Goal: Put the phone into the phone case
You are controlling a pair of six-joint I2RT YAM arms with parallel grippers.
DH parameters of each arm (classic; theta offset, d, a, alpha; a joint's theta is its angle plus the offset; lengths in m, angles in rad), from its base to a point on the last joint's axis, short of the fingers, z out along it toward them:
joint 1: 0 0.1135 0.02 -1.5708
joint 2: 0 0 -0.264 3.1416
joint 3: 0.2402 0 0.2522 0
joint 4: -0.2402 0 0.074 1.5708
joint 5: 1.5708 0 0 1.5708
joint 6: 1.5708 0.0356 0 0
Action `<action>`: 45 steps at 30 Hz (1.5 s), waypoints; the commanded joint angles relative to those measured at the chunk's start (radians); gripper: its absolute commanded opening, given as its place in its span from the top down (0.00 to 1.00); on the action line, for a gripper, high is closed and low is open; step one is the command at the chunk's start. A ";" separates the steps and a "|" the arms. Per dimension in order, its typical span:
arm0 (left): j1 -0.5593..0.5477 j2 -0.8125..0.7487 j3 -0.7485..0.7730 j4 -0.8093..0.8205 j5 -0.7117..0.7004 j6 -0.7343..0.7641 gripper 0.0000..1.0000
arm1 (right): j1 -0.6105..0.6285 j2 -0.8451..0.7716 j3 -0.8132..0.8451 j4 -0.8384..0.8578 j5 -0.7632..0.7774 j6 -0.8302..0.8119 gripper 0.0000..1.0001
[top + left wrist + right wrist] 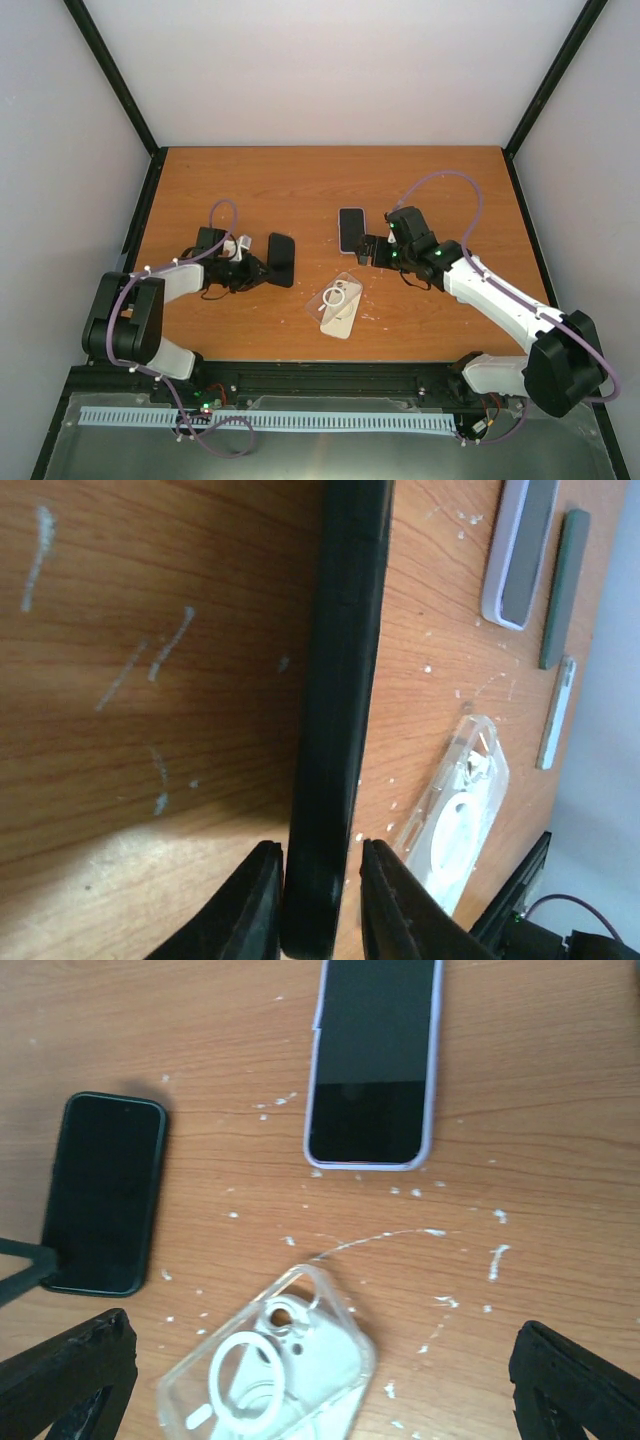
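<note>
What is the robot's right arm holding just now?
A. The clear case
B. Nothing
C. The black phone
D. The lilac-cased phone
B: the right jaws stand wide apart with nothing between them, while the clear case and lilac-cased phone lie on the table and the black phone is between the left jaws.

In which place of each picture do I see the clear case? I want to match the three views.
Top external: the clear case lies at centre, toward the near edge, between the arms.
Left wrist: it is at lower right, right of the black phone.
Right wrist: it is at bottom centre.
Shared landmark: the black phone lies left of the case in every view.
</note>
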 commanded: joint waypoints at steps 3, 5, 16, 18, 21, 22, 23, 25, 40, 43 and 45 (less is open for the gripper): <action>0.011 0.013 0.023 0.043 -0.051 0.008 0.59 | -0.008 0.013 0.035 -0.078 0.122 -0.098 0.00; 0.011 -0.003 0.022 0.026 -0.069 0.013 0.50 | -0.008 0.006 0.021 -0.083 0.127 -0.083 0.00; 0.007 -0.179 0.031 -0.134 -0.175 0.061 0.08 | -0.008 -0.003 -0.111 0.018 -0.028 0.031 0.34; -0.001 -0.218 0.034 -0.155 -0.191 0.067 0.03 | -0.008 -0.009 -0.130 0.021 0.002 0.057 0.36; -0.024 -0.270 0.046 -0.187 -0.222 0.067 0.00 | -0.014 -0.016 -0.139 0.011 0.101 0.052 0.37; -0.035 -0.284 0.049 -0.196 -0.228 0.063 0.01 | -0.025 -0.012 -0.132 -0.006 0.136 0.041 0.37; -0.053 -0.298 0.053 -0.203 -0.235 0.058 0.00 | -0.041 -0.004 -0.123 -0.029 0.172 0.027 0.37; -0.095 -0.312 0.064 -0.219 -0.253 0.054 0.00 | -0.089 0.020 -0.106 -0.062 0.218 -0.007 0.36; -0.577 -0.089 0.254 -0.239 -0.541 0.022 0.03 | -0.312 0.076 -0.077 -0.047 0.119 -0.132 0.38; -0.699 0.023 0.358 -0.284 -0.648 0.052 0.02 | -0.314 0.054 -0.082 -0.044 0.111 -0.134 0.37; -0.766 0.105 0.431 -0.322 -0.711 0.071 0.02 | -0.315 0.038 -0.089 -0.041 0.105 -0.132 0.37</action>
